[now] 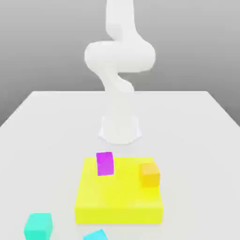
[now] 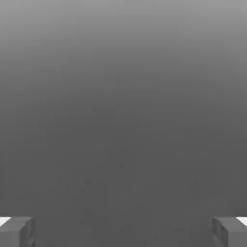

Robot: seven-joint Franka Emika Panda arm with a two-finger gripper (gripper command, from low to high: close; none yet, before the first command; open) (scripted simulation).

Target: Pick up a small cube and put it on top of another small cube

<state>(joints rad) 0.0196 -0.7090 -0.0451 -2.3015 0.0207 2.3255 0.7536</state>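
"Start at the exterior view's left. What's there?"

"A teal cube (image 1: 38,227) on the tabletop (image 1: 197,154), then a cyan cube (image 1: 96,235), partly cut off by the lower edge. Next, a purple cube (image 1: 105,164) on the yellow block (image 1: 118,215), and an orange cube (image 1: 150,175) near its right side."

"What could go wrong?"

"Picking the wrong pair, since the task names no colours. The purple one sits a little askew, so a grip not turned to match could twist it. The orange one lies close to the block's edge; a nudge might tip it off. Set down off-centre, a stacked cube could topple."

"And the arm?"

"The arm (image 1: 120,56) rises from its base (image 1: 120,131) behind the block, bent at mid-height, its upper part running out of the exterior view's top."

"The tool?"

"In the hand view the tool (image 2: 123,232) is wide open, nothing between its fingers."
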